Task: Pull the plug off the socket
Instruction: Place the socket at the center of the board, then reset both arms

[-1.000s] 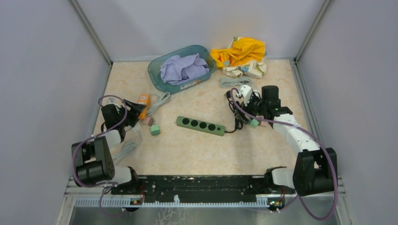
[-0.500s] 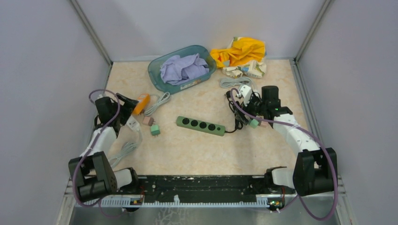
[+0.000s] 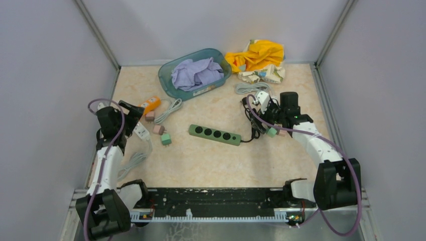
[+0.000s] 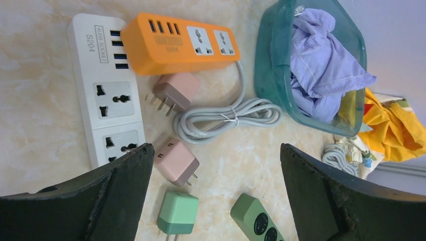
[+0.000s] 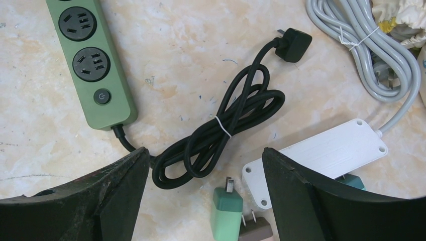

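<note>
We see the left end effector [image 4: 213,168] gaping near a pink plug [image 4: 176,92] beside the orange socket [image 4: 183,44]; prongs show only wrist-side.

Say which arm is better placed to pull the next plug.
Probably right: the right gripper, open, hangs by a face-down white strip with a teal plug under it. The orange strip by the left gripper shows empty sockets.

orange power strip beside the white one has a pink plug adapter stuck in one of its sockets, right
No. In the left wrist view the orange plastic power strip, beside the white power strip, has both sockets empty; the nearest pink plug adapter lies loose beside it.
</note>
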Controlling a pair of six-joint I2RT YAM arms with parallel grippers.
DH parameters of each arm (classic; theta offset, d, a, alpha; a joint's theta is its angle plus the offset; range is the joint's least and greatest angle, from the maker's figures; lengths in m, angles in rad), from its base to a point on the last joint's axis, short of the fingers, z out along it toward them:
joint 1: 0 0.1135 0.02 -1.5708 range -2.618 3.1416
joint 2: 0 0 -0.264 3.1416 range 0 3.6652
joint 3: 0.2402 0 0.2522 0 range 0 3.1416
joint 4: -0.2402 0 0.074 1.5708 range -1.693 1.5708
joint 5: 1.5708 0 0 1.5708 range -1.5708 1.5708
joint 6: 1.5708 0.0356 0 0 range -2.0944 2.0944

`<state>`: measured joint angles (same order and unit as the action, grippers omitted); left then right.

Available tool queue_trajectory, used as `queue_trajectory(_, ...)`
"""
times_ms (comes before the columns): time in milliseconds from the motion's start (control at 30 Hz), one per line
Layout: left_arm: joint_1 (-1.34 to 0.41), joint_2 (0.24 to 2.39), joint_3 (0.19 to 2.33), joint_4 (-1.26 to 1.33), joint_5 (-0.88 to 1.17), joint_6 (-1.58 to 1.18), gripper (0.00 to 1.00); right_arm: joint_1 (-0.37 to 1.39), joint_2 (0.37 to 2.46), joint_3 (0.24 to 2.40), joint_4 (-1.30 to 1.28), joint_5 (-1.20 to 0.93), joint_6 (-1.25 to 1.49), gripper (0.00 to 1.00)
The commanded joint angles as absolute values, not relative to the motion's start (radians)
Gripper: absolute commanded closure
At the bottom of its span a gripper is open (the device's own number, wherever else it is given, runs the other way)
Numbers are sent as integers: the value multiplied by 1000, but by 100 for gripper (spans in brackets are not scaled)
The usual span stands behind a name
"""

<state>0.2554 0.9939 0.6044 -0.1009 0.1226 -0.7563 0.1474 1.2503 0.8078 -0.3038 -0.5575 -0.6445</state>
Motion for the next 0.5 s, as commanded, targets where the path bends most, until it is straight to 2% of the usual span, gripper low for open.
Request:
queue_trajectory(0,261,953,633,-127,190,-735,0,141,1218,828,-283,-588,-648,17)
queue_trajectory(467,261,962,613,-33,492,-747,0,143,1218,827,-281,-589,-645,17)
